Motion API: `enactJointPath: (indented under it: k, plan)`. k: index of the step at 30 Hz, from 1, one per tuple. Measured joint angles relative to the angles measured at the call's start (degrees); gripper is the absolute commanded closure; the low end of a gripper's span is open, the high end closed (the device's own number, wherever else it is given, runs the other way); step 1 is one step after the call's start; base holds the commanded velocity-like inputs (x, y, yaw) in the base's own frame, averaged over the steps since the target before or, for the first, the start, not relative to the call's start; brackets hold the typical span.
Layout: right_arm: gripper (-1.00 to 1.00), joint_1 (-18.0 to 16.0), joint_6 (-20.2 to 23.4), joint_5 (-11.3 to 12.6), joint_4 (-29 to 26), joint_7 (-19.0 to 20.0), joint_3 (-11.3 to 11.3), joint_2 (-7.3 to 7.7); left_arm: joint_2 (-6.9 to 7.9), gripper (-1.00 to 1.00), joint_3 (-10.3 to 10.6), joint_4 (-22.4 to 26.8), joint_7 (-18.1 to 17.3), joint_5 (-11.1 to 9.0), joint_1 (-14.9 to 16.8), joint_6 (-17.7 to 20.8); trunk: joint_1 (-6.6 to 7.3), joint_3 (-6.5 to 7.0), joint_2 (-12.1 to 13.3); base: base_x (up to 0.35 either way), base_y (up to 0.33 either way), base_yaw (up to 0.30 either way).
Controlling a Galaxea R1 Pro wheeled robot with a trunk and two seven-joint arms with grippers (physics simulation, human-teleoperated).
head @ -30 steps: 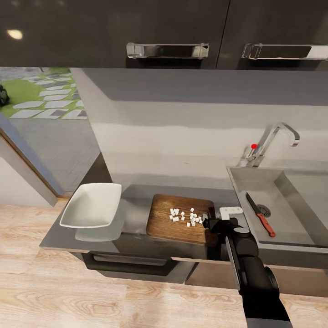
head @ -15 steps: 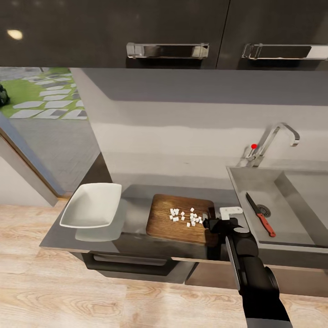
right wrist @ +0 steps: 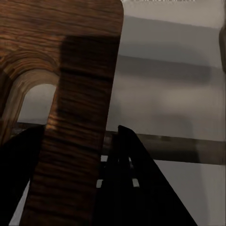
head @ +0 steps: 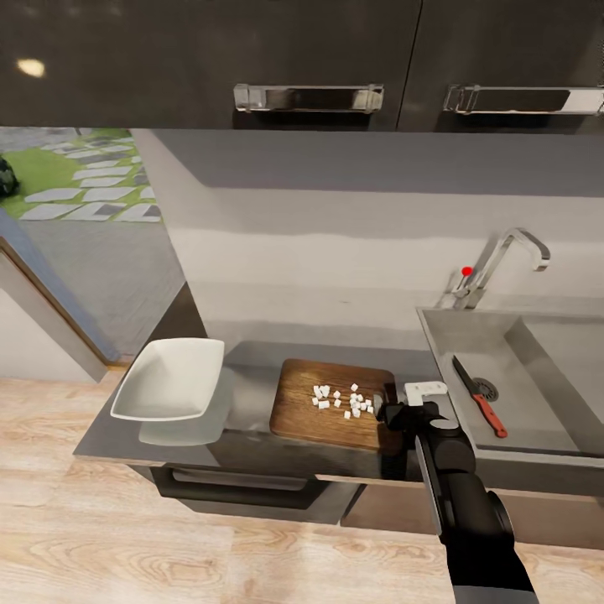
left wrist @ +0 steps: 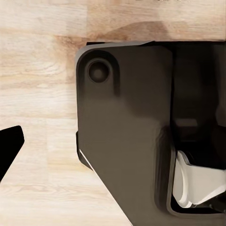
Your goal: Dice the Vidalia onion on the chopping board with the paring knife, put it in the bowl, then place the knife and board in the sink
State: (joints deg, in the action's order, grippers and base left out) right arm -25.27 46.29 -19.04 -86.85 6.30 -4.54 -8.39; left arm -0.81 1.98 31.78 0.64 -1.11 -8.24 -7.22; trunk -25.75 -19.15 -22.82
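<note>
The dark brown chopping board (head: 306, 407) lies on the grey countertop (head: 252, 365), with the diced onion (head: 342, 399) as several tiny white cubes on its right half. My right gripper (head: 387, 410) is shut on the board's right edge by the handle slot. The right wrist view has the wooden board (right wrist: 80, 94) between the black fingers (right wrist: 134, 183). The white square bowl (head: 168, 377) stands left of the board. The red-handled paring knife (head: 481, 398) lies in the sink (head: 470, 323) beside the drain. One black finger (left wrist: 8, 148) of my left gripper hangs over the floor, nothing near it.
A chrome tap (head: 503, 256) with a red knob stands behind the sink. Dark upper cabinets with bar handles (head: 308, 96) hang overhead. The counter ends just left of the bowl, with wooden floor (head: 50, 436) beyond. The robot's dark base (left wrist: 127, 141) sits under the left arm.
The head view has shifted very slightly; the board, cubes, bowl, knife and right gripper keep their places.
</note>
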Motion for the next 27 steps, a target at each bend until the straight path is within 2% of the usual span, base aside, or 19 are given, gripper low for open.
enactJointPath:
  k: [2, 3, 17, 27]
  plan:
    - [1.0, 0.0, 0.0, -1.0, 0.0, -0.1, 0.0, 0.01, 0.0, -1.0, 0.0, 0.0, 0.0, 0.0, 0.0, 0.0, 0.0, 0.18, 0.0, 0.0, 0.0, 0.0]
    - [1.0, 0.0, 0.0, -0.3, 0.0, 0.0, 0.0, -0.01, 0.0, -1.0, 0.0, 0.0, 0.0, 0.0, 0.0, 0.0, 0.0, 0.26, 0.0, 0.0, 0.0, 0.0]
    - [1.0, 0.0, 0.0, -0.5, 0.0, 0.0, 0.0, 0.01, -0.02, -1.0, 0.0, 0.0, 0.0, 0.0, 0.0, 0.0, 0.0, 1.53, 0.0, 0.0, -0.001, 0.0]
    - [1.0, 0.0, 0.0, -0.4, 0.0, -0.1, 0.0, 0.0, -0.06, -1.0, 0.0, 0.0, 0.0, 0.0, 0.0, 0.0, 0.0, 2.43, 0.0, 0.0, -0.148, 0.0]
